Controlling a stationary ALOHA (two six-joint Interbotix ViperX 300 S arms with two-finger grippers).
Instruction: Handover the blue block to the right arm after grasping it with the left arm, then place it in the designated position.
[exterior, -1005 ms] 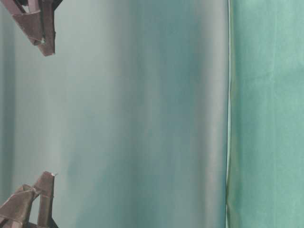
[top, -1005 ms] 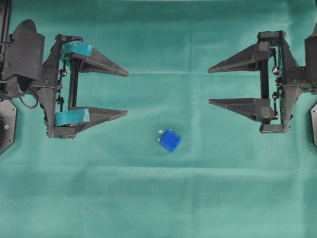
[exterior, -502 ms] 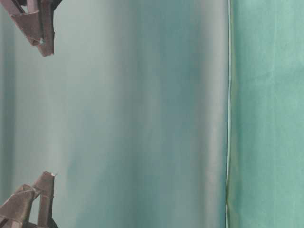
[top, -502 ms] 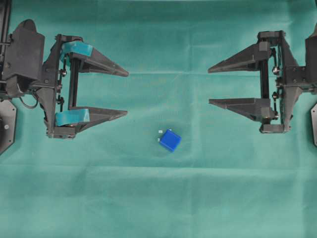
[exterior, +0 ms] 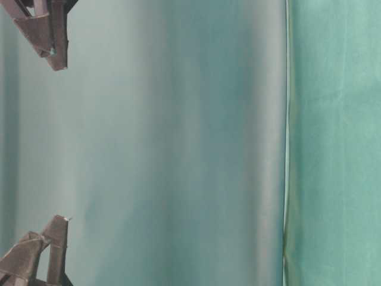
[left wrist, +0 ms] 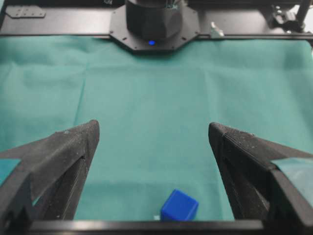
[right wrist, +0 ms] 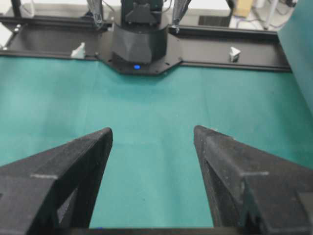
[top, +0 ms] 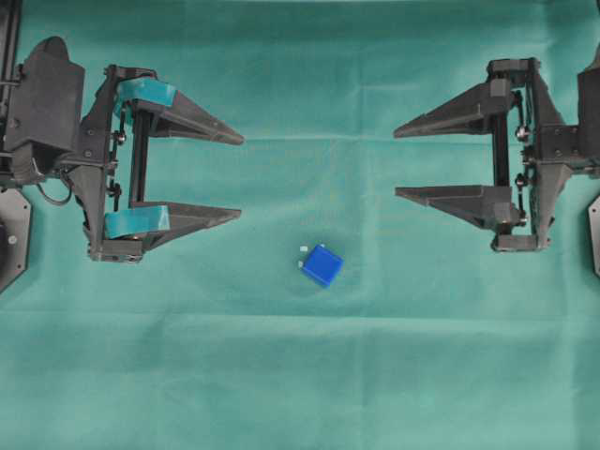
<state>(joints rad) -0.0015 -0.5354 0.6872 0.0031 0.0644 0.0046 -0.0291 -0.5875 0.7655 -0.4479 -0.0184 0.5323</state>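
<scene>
The blue block (top: 322, 265) lies on the green cloth a little below the middle, turned at an angle. Two tiny white marks of the designated position (top: 304, 248) show at its upper left edge; the block covers the rest. My left gripper (top: 241, 177), teal tape at its finger bases, is open at the left, up and left of the block and apart from it. In the left wrist view the block (left wrist: 179, 205) sits low between the spread fingers of the left gripper (left wrist: 152, 126). My all-black right gripper (top: 396, 163) is open at the right and holds nothing (right wrist: 152, 130).
Green cloth (top: 300, 375) covers the whole table. Each wrist view shows the opposite arm's black base (left wrist: 154, 24) (right wrist: 137, 44) on a black rail at the far edge. The table-level view shows only two dark fingertips (exterior: 56, 59) (exterior: 59, 221) against green cloth.
</scene>
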